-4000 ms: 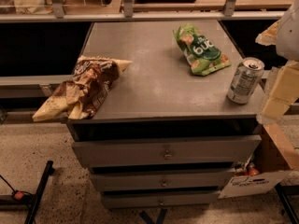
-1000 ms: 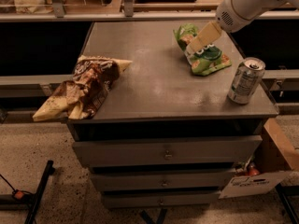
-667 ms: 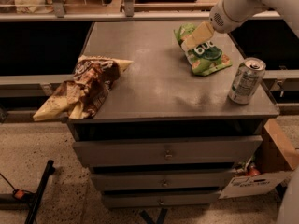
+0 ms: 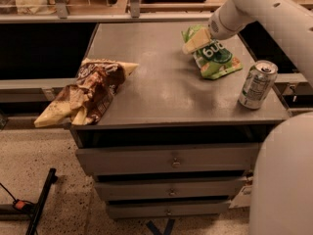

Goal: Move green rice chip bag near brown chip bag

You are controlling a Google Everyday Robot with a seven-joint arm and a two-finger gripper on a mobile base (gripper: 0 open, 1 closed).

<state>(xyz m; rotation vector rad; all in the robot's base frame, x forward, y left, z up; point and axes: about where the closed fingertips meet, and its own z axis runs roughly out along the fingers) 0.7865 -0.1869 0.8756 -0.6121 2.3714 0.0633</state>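
Illegible lettering, green bag (image 4: 215, 58) under tool (image 4: 196, 41)

gripper (image 4: 195, 41) at green bag's (image 4: 217, 58) top end, upper right; brown bag (image 4: 89, 94) left, overhanging cabinet top (image 4: 166, 89); can (image 4: 257, 84) right.

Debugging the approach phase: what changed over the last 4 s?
The arm swung in from the right edge over the table. The gripper now sits at the far end of the green rice chip bag, having edged leftward along it in the last second. A grasp can't be confirmed. The green bag, brown chip bag and soda can lie where they were.
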